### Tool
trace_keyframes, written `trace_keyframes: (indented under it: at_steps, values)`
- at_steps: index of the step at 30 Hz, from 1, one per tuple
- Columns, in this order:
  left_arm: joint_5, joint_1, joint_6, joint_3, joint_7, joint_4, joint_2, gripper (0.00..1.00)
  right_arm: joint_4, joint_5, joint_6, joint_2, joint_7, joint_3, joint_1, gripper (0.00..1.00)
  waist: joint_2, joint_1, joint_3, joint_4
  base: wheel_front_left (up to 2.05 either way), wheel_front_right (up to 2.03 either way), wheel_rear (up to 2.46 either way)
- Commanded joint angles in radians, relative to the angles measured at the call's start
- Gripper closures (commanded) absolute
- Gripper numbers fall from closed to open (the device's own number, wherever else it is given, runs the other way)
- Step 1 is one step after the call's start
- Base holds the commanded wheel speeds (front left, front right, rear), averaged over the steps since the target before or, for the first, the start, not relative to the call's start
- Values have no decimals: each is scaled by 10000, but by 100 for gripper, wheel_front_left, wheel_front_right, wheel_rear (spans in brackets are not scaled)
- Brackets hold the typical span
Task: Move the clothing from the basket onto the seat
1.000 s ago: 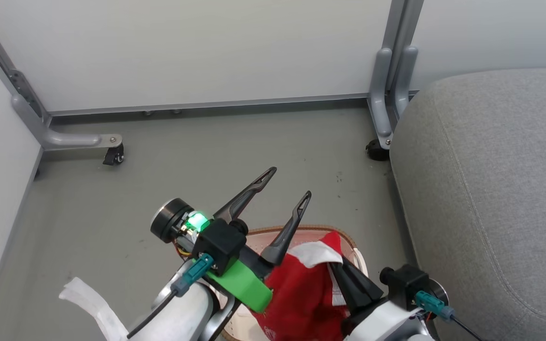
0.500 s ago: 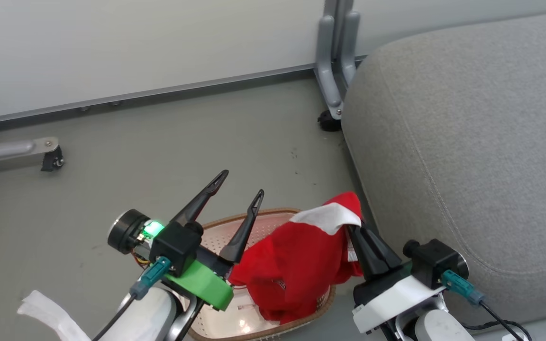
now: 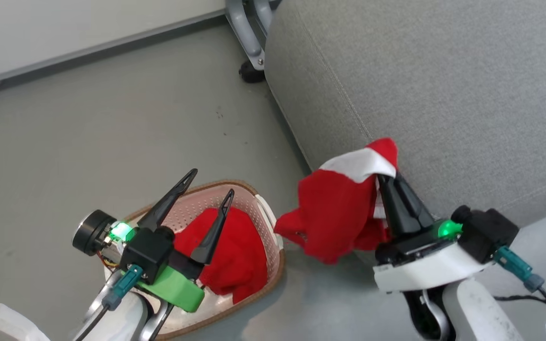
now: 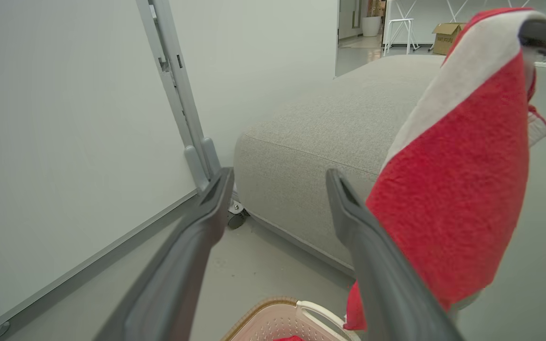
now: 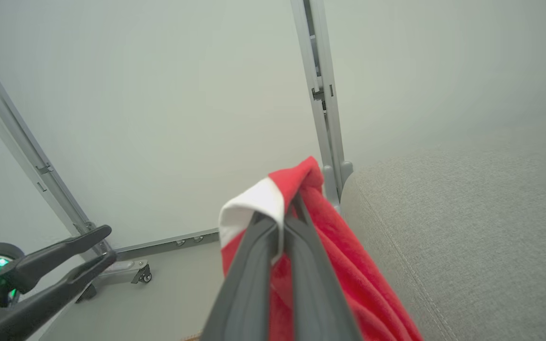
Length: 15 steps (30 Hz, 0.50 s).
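1. Left gripper [image 3: 211, 182] is sitting near left, jaws spread wide, gripping nothing, fingers pointing far and slightly right.
2. Right gripper [image 3: 386, 182] is sitting near right, fingers pressed together, pinching red garment [image 3: 334, 213] at its white-trimmed edge.
3. Left forearm [image 3: 126, 315] and right forearm [image 3: 474, 308] are showing pale at the near edge, with green lights glowing at both wrists.

Two red garments [image 3: 339, 213] [image 3: 230, 255], one basket [image 3: 249, 203], one seat [image 3: 443, 85], two grippers, namely the left gripper [image 3: 211, 182] and the right gripper [image 3: 389, 182], each with two fingers [image 3: 168, 199], two green lights [image 3: 121, 231] [image 3: 443, 228], two casters [image 3: 250, 74] [image 5: 145, 274], two grey frame posts [image 5: 26, 156] [image 5: 320, 94], one cardboard box [image 4: 446, 35] and one white stool [image 4: 398, 33] are in sight.
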Motion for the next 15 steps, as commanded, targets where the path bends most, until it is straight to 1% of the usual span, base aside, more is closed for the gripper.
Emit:
trace_keyframes:
  at_steps: [1, 5, 8, 11, 12, 15]
  values:
    - [173, -277, -98, -22, -30, -86, 134, 0, -165, 111, -1, 10, -31, -177, -429, 100, 0, 0, 1299, -870, 0, 0, 0]
    - [359, -716, -326, -191, -25, -233, 312, 0, -618, 215, 1, 11, -31, -932, -1649, 100, 0, 0, 2197, -736, 0, 0, 0]
    - [518, -1187, -488, -331, 69, -442, 505, 0, -834, -99, 1, 11, -31, -1650, -3053, 100, 0, 0, 3070, -500, 0, 0, 0]
    - [589, -1532, -599, -527, 112, -571, 617, 0, -754, -734, 1, 2, -31, -2414, -4682, 100, 0, 0, 3754, -189, 0, 0, 0]
    - [613, -1663, -649, -600, 129, -643, 681, 0, -662, -1075, 1, -153, -31, -2679, -5302, 100, 0, 0, 4019, -57, 0, 0, 0]
    - [649, -1958, -715, -811, 158, -757, 825, 0, -290, -1555, -6, -652, -31, -3517, -6876, 100, 0, 0, 4557, 286, 0, 0, 0]
